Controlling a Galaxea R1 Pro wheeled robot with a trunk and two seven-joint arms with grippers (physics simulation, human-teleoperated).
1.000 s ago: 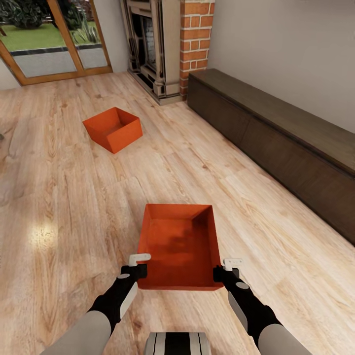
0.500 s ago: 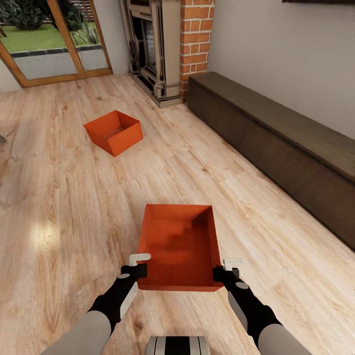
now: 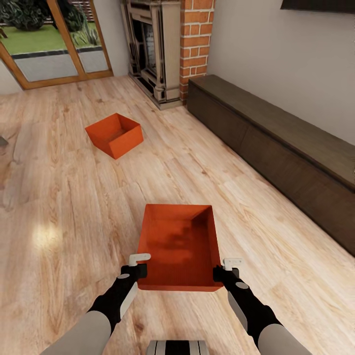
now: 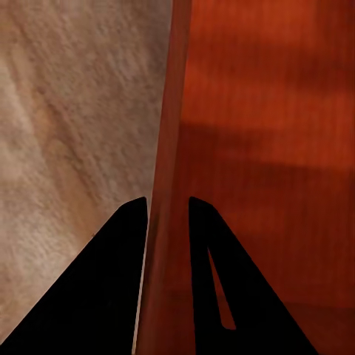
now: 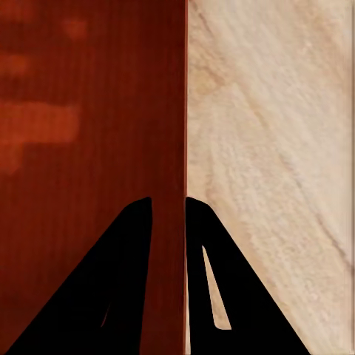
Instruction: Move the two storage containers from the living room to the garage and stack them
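Left claw (image 3: pixel 139 264), right claw (image 3: pixel 226 266) each clamp near storage container (image 3: pixel 180 246) wall; second container (image 3: pixel 115 134) on wood floor (image 3: pixel 64 197)

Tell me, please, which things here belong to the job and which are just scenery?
Job:
- orange-red open plastic bin held by both hands
- matching orange-red plastic bin on the floor
- left hand
- right hand

Scenery:
- brick fireplace
- long dark wooden cabinet
- wood-framed glass doors
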